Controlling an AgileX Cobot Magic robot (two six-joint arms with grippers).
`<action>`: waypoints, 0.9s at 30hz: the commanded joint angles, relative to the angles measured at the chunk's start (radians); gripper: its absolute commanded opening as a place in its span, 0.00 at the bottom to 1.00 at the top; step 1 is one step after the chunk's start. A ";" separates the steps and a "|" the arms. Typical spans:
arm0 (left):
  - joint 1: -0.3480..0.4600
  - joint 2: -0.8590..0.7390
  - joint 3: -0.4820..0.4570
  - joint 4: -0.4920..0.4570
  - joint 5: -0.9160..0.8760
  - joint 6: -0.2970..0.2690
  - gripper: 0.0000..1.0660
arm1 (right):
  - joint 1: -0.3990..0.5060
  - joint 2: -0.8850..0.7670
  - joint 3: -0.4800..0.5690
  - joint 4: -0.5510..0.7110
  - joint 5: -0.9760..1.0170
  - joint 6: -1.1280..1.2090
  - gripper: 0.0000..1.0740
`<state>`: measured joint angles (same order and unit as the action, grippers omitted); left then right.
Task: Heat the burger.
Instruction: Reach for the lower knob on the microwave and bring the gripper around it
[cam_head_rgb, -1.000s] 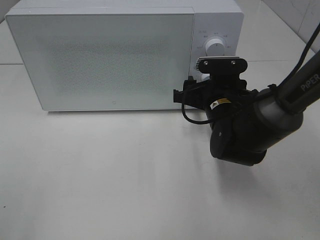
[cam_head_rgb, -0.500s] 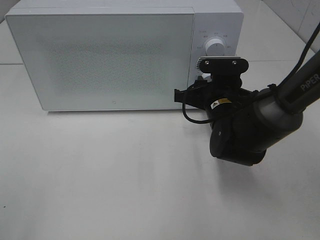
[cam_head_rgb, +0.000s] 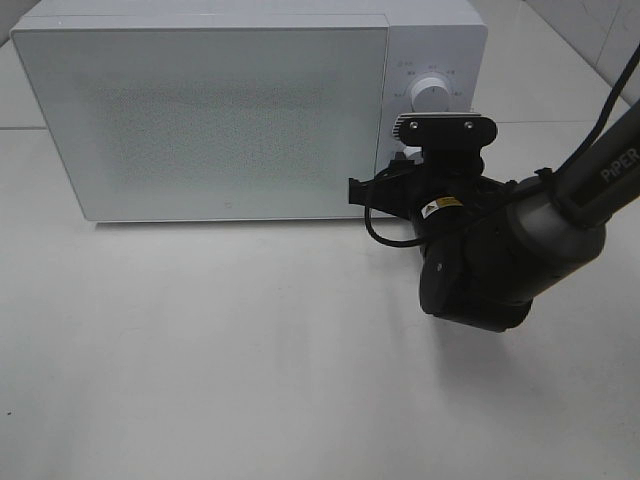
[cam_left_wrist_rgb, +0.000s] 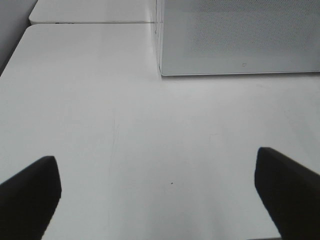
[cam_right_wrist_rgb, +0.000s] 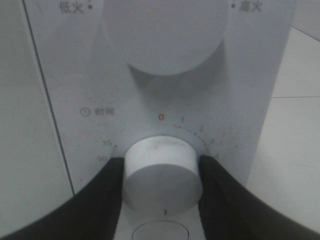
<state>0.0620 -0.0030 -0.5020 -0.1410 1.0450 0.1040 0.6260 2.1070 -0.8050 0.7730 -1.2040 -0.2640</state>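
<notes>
The burger is out of view; the white microwave stands with its door closed. My right gripper is at the control panel, shut on the lower white dial, with one black finger pressed against each side of it. In the exterior high view the right arm reaches to the panel below the upper dial and hides the lower dial. Over bare table, my left gripper is open with nothing between its fingers. A corner of the microwave lies ahead of it.
The microwave sits at the back of the white table. The upper dial is just above the gripped one. Number marks ring the lower dial. A table edge and seam show beside the microwave in the left wrist view.
The right arm has edged slightly toward the control panel. Nothing else has visibly moved.
</notes>
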 joint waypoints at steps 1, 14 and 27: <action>0.001 -0.027 0.006 -0.010 -0.008 -0.009 0.92 | -0.008 0.000 -0.016 -0.016 -0.156 0.041 0.00; 0.001 -0.027 0.006 -0.010 -0.008 -0.009 0.92 | -0.008 0.000 -0.016 -0.124 -0.155 0.581 0.00; 0.001 -0.027 0.006 -0.010 -0.008 -0.009 0.92 | -0.007 0.000 -0.016 -0.176 -0.155 0.992 0.00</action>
<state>0.0620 -0.0030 -0.5020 -0.1410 1.0450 0.1040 0.6220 2.1080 -0.7920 0.7010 -1.2140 0.6870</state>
